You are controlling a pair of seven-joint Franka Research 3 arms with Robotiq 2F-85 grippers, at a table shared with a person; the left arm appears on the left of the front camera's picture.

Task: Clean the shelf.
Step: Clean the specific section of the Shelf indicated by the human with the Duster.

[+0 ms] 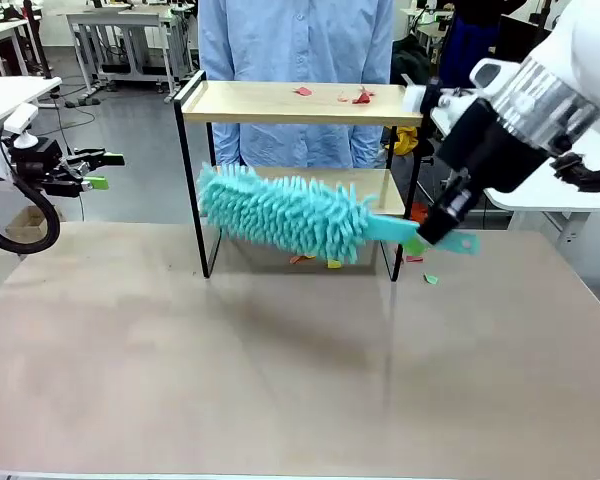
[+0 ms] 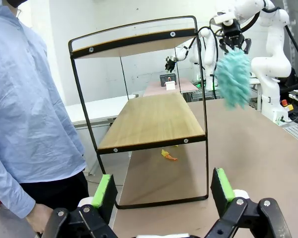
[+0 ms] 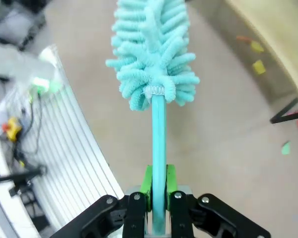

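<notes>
The duster (image 1: 285, 212) is clenched by its handle in the right gripper (image 1: 417, 243); the shelf (image 1: 270, 103) stands just ahead. Head to be lifted, red scraps (image 1: 360, 97) on top swept off lightly. The left gripper (image 2: 163, 188) is released.

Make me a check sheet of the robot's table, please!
Surface: tan table, holding the shelf and scraps.
Job's things: shelf at the far side; teal duster in front of its lower board.
Clutter: red scraps on the top board; coloured scraps on the table under the shelf.
Hands: left hand open and empty; right hand shut on the duster's handle.
Cables: black cable loops under the left arm.
Surroundings: person in a blue shirt behind the shelf; other tables farther off.
</notes>
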